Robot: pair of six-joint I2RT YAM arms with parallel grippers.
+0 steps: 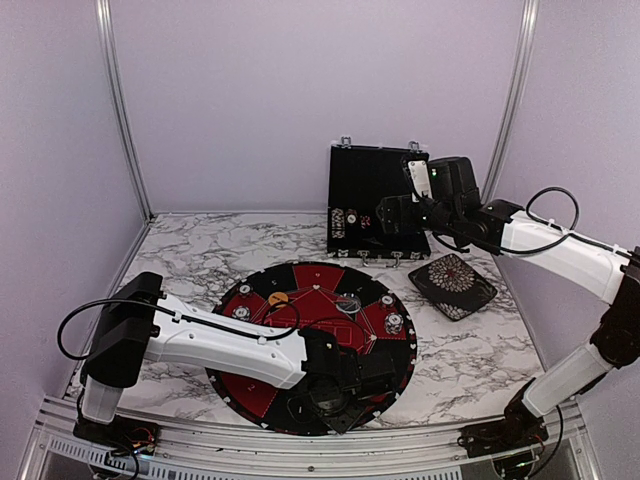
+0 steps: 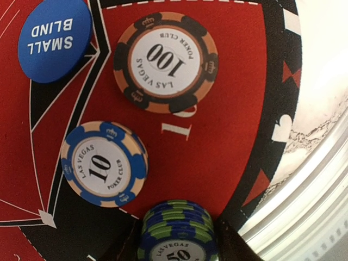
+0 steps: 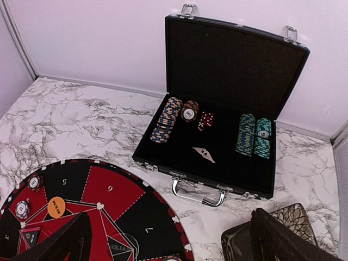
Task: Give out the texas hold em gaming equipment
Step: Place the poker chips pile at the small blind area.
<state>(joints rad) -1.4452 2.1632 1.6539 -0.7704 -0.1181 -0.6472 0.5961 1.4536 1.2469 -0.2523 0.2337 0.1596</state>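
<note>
In the left wrist view, a blue disc at 10 o'clock reads "SMALL BLIND". A black-edged chip at 12 o'clock reads "100", "LAS VEGAS", "POKER CLUB". A blue-edged chip at 8 o'clock reads "10" with the same words. The stack of chips at 6 o'clock shows "LAS VEGAS" and "50". In the right wrist view, the mat bears "5", "6" and "7" on its sections.

Table: white marble-patterned top with grey veining, aluminium rail along the near edge. Three items lie directly on it. Round red-and-black mat: near centre, lying flat. Black case: far side, right of centre, lid upright, base just beyond the mat's far edge. Black patterned square dish: right of the mat, near the case, apart from both.
</note>
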